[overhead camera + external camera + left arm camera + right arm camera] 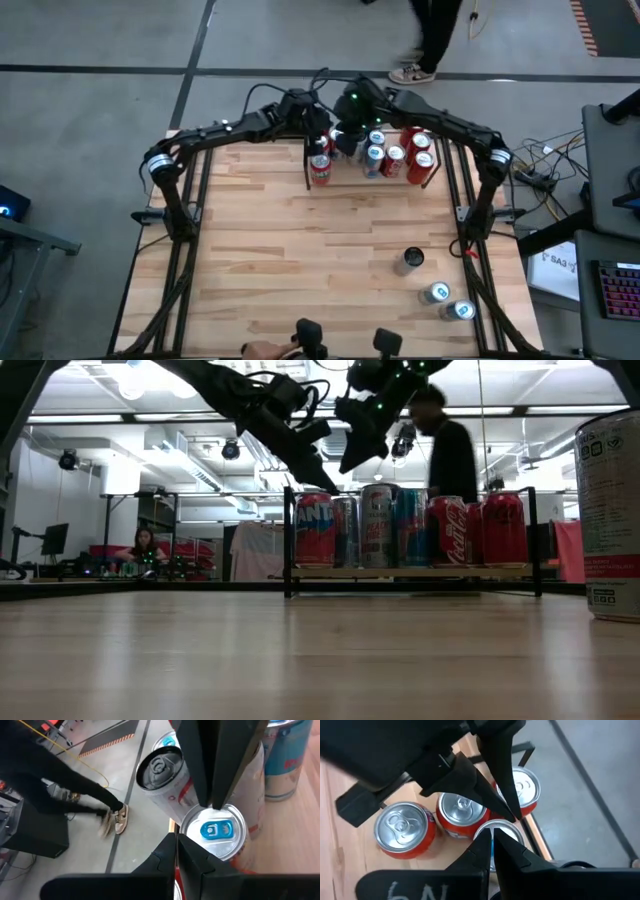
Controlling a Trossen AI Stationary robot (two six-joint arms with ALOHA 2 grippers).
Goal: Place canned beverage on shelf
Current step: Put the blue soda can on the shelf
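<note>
The shelf (pixel 410 572), a light-wood board with black side rails (pixel 307 170), stands at the table's far edge and holds several upright cans: a red one (pixel 315 530), a silver one (pixel 376 525), a blue one (pixel 410 525) and more red ones (pixel 447 530). My left gripper (pixel 322 128) and my right gripper (pixel 350 128) hang close together above the shelf's left end, both shut and empty, clear of the can tops (pixel 335 478). In the left wrist view my shut left gripper (pixel 176 842) is over a can with a blue tab (pixel 218 830). In the right wrist view my shut right gripper (pixel 492 837) is over red cans (pixel 402 827).
Three more cans stand on the table near its right front: a dark-topped one (pixel 411 259) and two silver ones (pixel 436 293) (pixel 461 310); one looms at the low view's right (pixel 612 510). A person (pixel 430 40) walks behind the table. The table's middle (pixel 300 250) is bare wood.
</note>
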